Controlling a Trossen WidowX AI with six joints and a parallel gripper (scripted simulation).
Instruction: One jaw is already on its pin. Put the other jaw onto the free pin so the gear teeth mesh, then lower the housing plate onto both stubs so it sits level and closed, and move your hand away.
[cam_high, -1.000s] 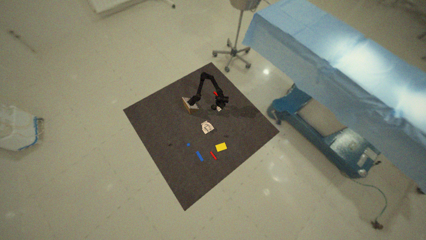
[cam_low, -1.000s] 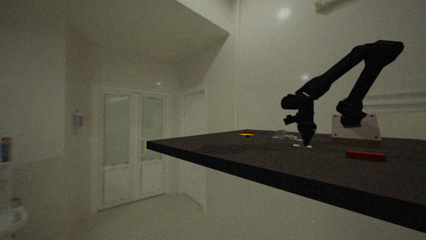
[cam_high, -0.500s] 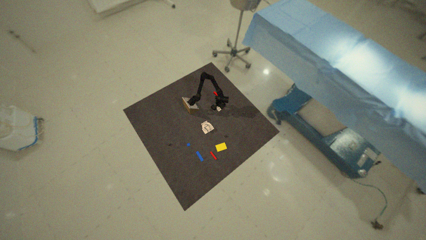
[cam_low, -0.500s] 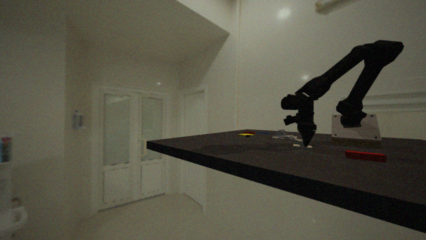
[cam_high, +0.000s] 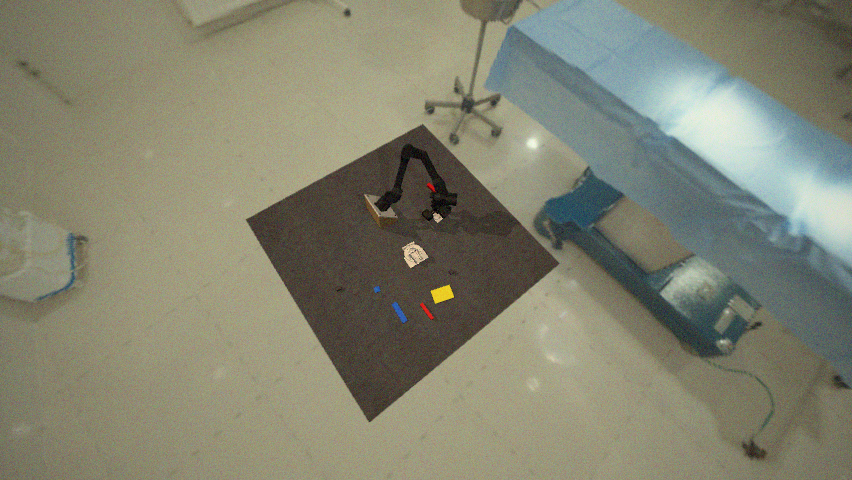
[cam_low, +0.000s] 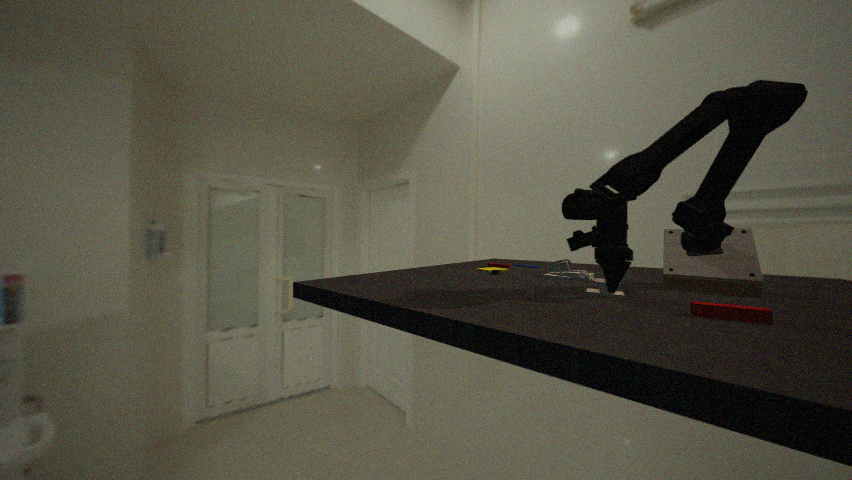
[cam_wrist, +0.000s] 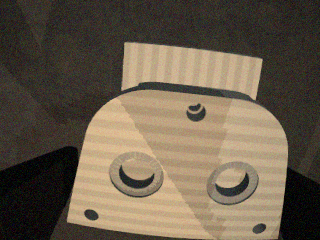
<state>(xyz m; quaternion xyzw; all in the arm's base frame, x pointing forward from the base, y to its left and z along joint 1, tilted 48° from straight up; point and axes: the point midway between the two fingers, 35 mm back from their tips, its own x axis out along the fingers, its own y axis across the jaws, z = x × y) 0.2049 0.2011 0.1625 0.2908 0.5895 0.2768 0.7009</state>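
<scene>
From the top view, the hand (cam_high: 438, 213) (cam_low: 612, 286) (cam_wrist: 178, 168) is reaching over the pale housing plate (cam_high: 437, 218) (cam_low: 618, 293) (cam_wrist: 175, 200), which is lying on the tabletop (cam_high: 327, 238) (cam_low: 476, 310), far and right of the jaw assembly (cam_high: 414, 254) (cam_low: 575, 274). I can't make out whether the free jaw's teeth are meshing; if they aren't, the plate could end up rocking on its stubs.

From the exterior side, the fingertips are pointing straight down, very low beside the plate. Pressing any lower might scrape the tabletop, while gripping too high might let so thin a piece slip. The red block (cam_high: 431, 187) (cam_low: 730, 313) is lying well apart, to the right.

In the wrist view, the hand is standing wide, a finger on either side, holding nothing. The plate is sitting slightly skewed between them, so one finger may touch first and twist it, leaving the two ringed holes (cam_wrist: 136, 190) misaligned for the stubs later.
</scene>
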